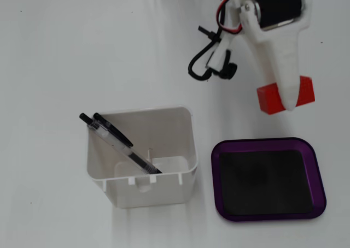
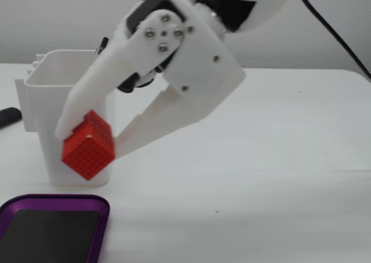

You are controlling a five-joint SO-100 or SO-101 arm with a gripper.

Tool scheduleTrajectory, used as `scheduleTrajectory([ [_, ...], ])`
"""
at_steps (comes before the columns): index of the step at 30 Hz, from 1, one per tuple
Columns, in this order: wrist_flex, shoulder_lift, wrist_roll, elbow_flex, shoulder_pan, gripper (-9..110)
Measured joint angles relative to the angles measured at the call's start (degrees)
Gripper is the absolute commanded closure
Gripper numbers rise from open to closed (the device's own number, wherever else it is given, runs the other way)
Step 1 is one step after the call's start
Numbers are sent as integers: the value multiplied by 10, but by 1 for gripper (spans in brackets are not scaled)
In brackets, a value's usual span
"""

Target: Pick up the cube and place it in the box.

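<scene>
White tabletop; white two-finger gripper (image 2: pixel 87 144) clamps the small ribbed red cube (image 2: pixel 87 145), lifted beside the shallow purple black-floored box (image 1: pixel 268 179). Gripper finger (image 1: pixel 284 78) hides the cube's middle from above.

Built almost wholly of white printed plastic, matte and faintly layered. Ended in a gripper (image 2: pixel 87 137) of two long tapering fingers (image 2: pixel 93 92), broad at the root and rounded at the tips, hinged on a wide angular white plate. Fastened there with silver screws (image 2: pixel 164 33), several clustered round the pivot and more spaced across the plate. Carried a black cylindrical motor (image 1: pixel 280 5) seated in a white housing, seen from above in a fixed view. Trailed red and black wires (image 1: pixel 223 9) from beside the motor, plus a thicker black cable (image 1: pixel 201 55) looped below, ending near a small black knob (image 1: pixel 227 70).
</scene>
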Motion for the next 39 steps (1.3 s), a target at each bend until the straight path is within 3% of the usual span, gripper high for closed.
scheduleTrajectory([
  [11,134,-248,0,-273,-4,102],
  [22,187,-257,-18,-293,-5,95],
  [39,218,-257,-25,-294,-4,94],
])
